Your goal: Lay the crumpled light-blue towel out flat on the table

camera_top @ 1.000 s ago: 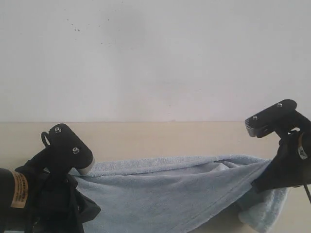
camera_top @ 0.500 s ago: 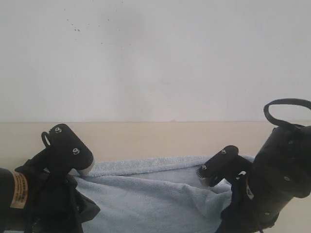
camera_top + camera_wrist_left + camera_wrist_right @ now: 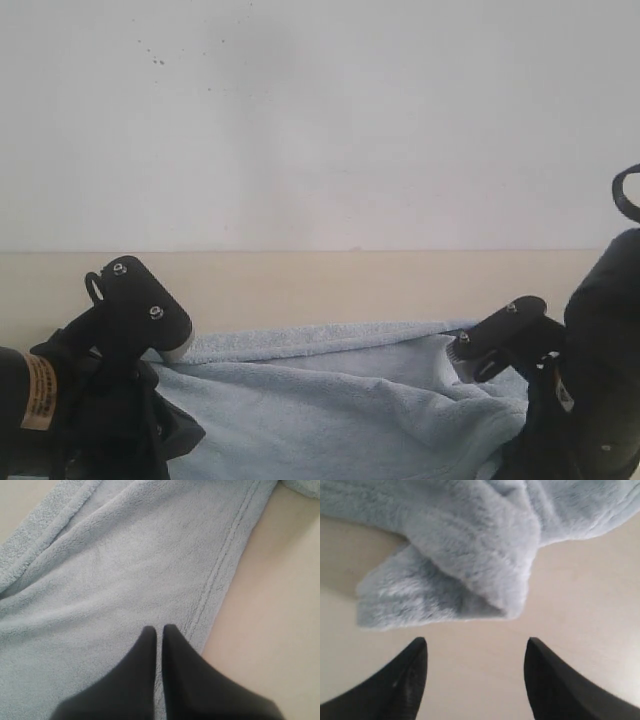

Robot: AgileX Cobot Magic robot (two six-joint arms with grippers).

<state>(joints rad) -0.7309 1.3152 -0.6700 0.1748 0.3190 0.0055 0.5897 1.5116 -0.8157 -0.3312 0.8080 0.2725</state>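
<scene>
The pale grey-blue towel (image 3: 330, 400) lies across the near part of the beige table (image 3: 330, 285), slack and wrinkled at its right end. My left gripper (image 3: 158, 628) is shut, its fingertips pinched on the towel (image 3: 125, 565) just beside the stitched hem (image 3: 220, 570). In the exterior view its fingers are hidden behind the left arm (image 3: 110, 380). My right gripper (image 3: 476, 645) is open over bare table (image 3: 580, 595), with nothing between its fingers. A folded, doubled-over corner of the towel (image 3: 470, 545) lies just ahead of its fingertips, apart from them.
A white wall with small dark specks (image 3: 320, 120) rises behind the table's far edge. Bare table shows beyond the towel's far hem (image 3: 300, 340) and beside the hem in the left wrist view (image 3: 270, 630). The right arm (image 3: 590, 400) fills the lower right corner.
The right gripper let go of the towel's right end and dropped low, first leftward, then back right. The towel, taut a second ago, now lies slack. The left arm has stayed still.
</scene>
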